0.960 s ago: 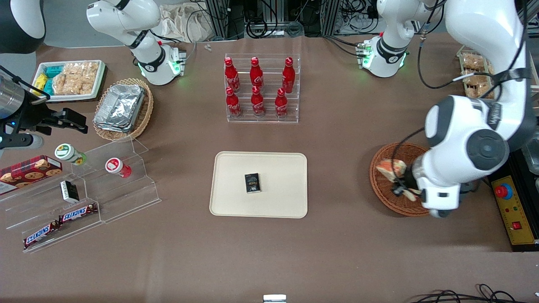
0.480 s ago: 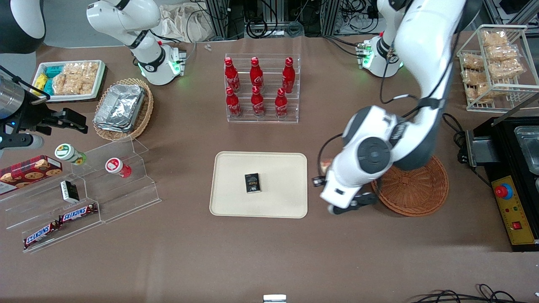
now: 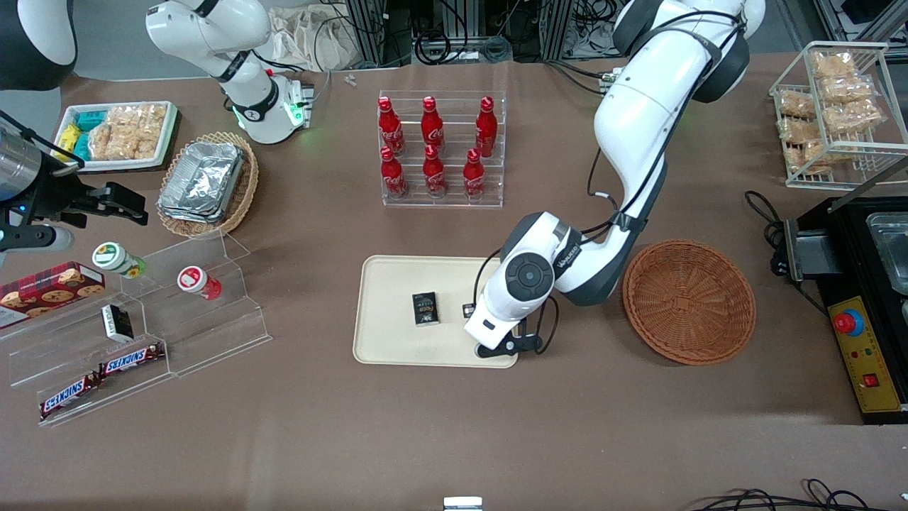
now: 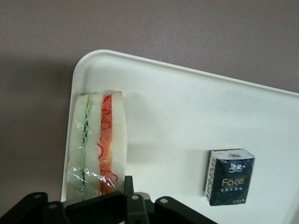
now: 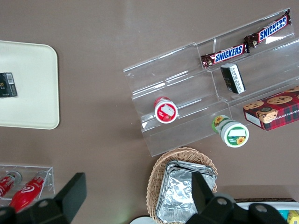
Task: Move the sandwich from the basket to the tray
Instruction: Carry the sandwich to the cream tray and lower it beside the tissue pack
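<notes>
Gripper [image 3: 496, 346] pinching the plastic-wrapped white-bread sandwich wedge [image 4: 96, 142] hovers at the cream rectangular tray's [image 3: 390, 341] corner; lowering and release look next.

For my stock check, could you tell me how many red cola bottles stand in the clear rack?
6: three red cola bottles on the clear rack's upper step, three on its lower step nearer the tray, where the gripper hangs.

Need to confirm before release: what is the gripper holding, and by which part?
The gripper holds the wrapped sandwich by one end, over the tray corner nearest the basket.
</notes>
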